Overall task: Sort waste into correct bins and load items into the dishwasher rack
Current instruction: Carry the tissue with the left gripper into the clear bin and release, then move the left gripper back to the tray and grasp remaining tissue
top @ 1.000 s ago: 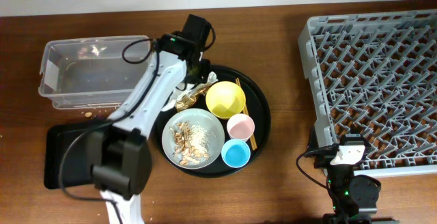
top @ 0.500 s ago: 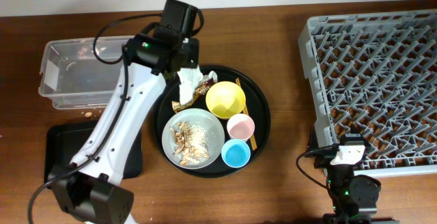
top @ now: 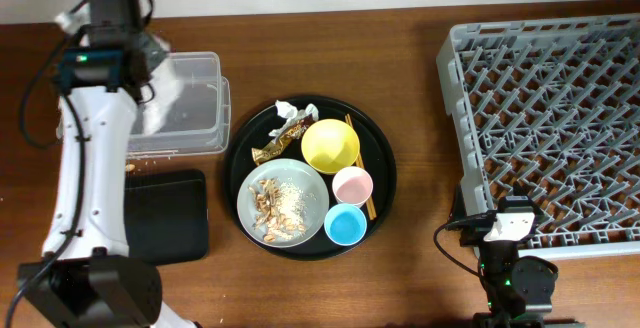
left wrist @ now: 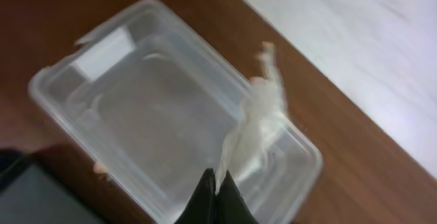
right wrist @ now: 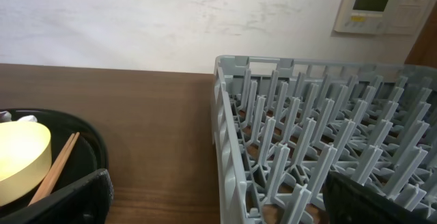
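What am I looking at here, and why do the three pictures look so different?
Two robot arms stand at a wooden table, each ending in a two-finger gripper. One picture looks down from above; the other two come from cameras on the wrists. The left gripper is shut on a white wrapper above the clear tub. The right gripper is open beside the dishwasher rack. On the round black tray sit a yellow bowl, pink cup, blue cup and a plate of food scraps. A flat black tray lies beside the tub.

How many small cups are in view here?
2. Both on the round black tray: the pink cup beside the yellow bowl, the light-blue cup next to it, by the plate. None looks hidden.
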